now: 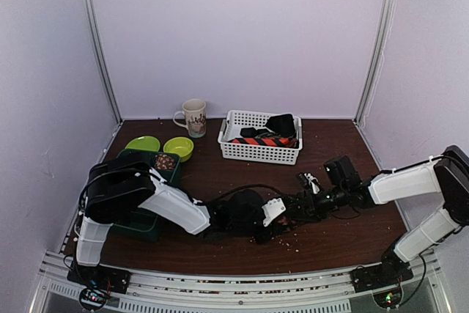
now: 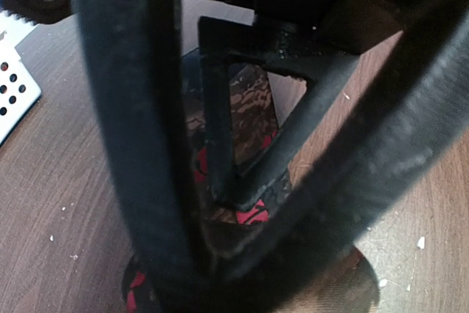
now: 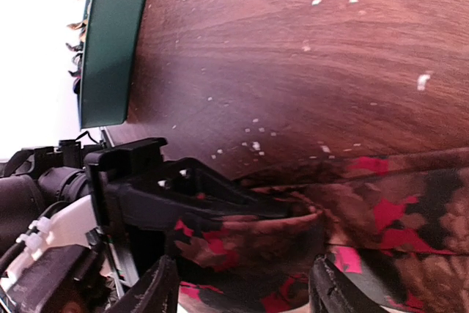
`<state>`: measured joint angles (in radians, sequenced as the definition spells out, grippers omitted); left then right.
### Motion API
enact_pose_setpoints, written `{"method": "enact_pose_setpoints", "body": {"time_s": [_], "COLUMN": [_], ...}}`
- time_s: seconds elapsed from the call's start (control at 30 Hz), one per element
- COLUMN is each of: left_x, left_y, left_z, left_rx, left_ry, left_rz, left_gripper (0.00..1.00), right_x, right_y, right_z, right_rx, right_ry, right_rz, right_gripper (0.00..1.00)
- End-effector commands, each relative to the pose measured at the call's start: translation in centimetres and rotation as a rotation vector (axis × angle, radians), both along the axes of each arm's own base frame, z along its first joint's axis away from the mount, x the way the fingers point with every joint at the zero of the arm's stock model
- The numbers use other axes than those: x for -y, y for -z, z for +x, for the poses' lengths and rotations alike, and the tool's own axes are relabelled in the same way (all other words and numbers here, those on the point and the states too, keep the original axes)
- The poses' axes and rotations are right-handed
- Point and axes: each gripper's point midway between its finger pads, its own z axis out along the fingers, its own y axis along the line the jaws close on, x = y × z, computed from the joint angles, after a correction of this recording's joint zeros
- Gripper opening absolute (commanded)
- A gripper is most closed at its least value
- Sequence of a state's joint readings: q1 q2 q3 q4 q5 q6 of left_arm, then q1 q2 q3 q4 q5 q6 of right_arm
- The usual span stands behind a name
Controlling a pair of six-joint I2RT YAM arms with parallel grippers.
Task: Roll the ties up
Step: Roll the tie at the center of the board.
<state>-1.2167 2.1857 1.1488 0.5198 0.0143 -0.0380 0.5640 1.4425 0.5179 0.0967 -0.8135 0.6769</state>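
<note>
A brown tie with red and black patches lies on the wooden table, seen in the right wrist view point(image 3: 410, 218) and the left wrist view point(image 2: 249, 115). My left gripper point(image 1: 282, 218) point(image 2: 220, 276) is shut on a folded end of this tie. In the right wrist view its black finger point(image 3: 205, 196) reaches in from the left over the fold. My right gripper point(image 1: 300, 207) point(image 3: 245, 295) faces it with its jaws apart, and the tie lies between them. A white basket point(image 1: 242, 153) at the back holds an orange-red and navy striped tie point(image 1: 267, 141) and a black rolled tie point(image 1: 282, 124).
A dark green tray point(image 1: 143, 221) point(image 3: 110, 42) stands at the left, with a brown speckled thing point(image 1: 165, 160) in one compartment. Two lime bowls point(image 1: 143, 143) point(image 1: 178, 148) and a mug point(image 1: 194, 117) stand behind it. White crumbs dot the table.
</note>
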Motion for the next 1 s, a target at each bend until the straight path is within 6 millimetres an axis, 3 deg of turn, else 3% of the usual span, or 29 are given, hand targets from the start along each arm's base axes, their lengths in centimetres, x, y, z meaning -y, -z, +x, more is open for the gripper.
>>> {"method": "enact_pose_setpoints", "body": {"time_s": [0.0,0.17,0.37,0.43,0.5,0.57,0.7,0.87,0.97], "left_x": [-3.4,-3.3,-3.2,-3.3,-3.4,-3.4,-3.2,-2.9,-2.8], "left_y": [6.0,6.0,5.9,6.0,5.9,5.4,2.0,-2.5,-3.5], "left_z": [-1.6,-1.9,-1.9,-1.9,-1.8,-1.7,-1.4,-1.3,-1.5], "left_rx": [-0.062,-0.072,-0.073,-0.074,-0.076,-0.074,-0.031,0.018,-0.003], "left_ry": [0.025,0.040,0.042,0.041,0.042,0.042,0.035,0.028,0.019], "left_rz": [0.228,0.226,0.224,0.226,0.218,0.206,0.105,-0.034,-0.109], "left_gripper": [0.22,0.22,0.24,0.26,0.28,0.38,0.60,0.71,0.77], "right_x": [-0.8,-1.3,-1.0,-0.6,-0.2,0.1,0.7,1.8,2.6], "right_y": [-0.6,0.2,1.7,2.4,3.1,3.5,4.2,5.4,6.0], "right_z": [-0.3,-0.4,-0.5,-0.5,-0.3,-0.1,0.3,0.7,0.9], "right_rx": [-0.001,-0.007,-0.009,-0.012,-0.013,-0.008,0.010,0.016,0.024], "right_ry": [-0.040,-0.060,-0.072,-0.074,-0.073,-0.065,-0.051,-0.026,-0.005], "right_rz": [0.014,0.009,-0.040,-0.075,-0.104,-0.116,-0.152,-0.204,-0.232], "right_gripper": [0.57,0.44,0.15,0.00,0.00,0.00,0.00,0.00,0.00]}}
